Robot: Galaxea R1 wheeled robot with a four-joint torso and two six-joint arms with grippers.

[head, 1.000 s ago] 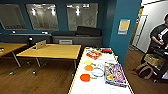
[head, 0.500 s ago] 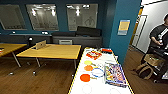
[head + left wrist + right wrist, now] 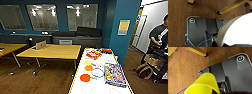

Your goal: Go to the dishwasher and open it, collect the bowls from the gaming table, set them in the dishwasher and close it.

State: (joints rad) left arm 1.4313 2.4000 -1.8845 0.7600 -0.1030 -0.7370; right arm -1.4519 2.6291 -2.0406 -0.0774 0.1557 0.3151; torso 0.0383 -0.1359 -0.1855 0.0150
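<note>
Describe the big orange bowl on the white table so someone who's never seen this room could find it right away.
Start at the long white gaming table with yellow edging, beside the blue pillar. Colourful round dishes run down its middle, left of a colourful flat box. The orange bowl is the solid red-orange one nearest the camera, bigger and darker than the small orange dish beyond it, with a blue-rimmed white plate at its right.

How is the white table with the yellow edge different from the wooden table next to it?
The long white table with the yellow edge carries many things: round orange and yellow dishes, a colourful flat box and a red box. The yellow wooden table is mostly bare, with one small tan object near its far corner. The white table runs away from the camera; the wooden one lies crosswise. Both stand on the brown wooden floor.
</note>
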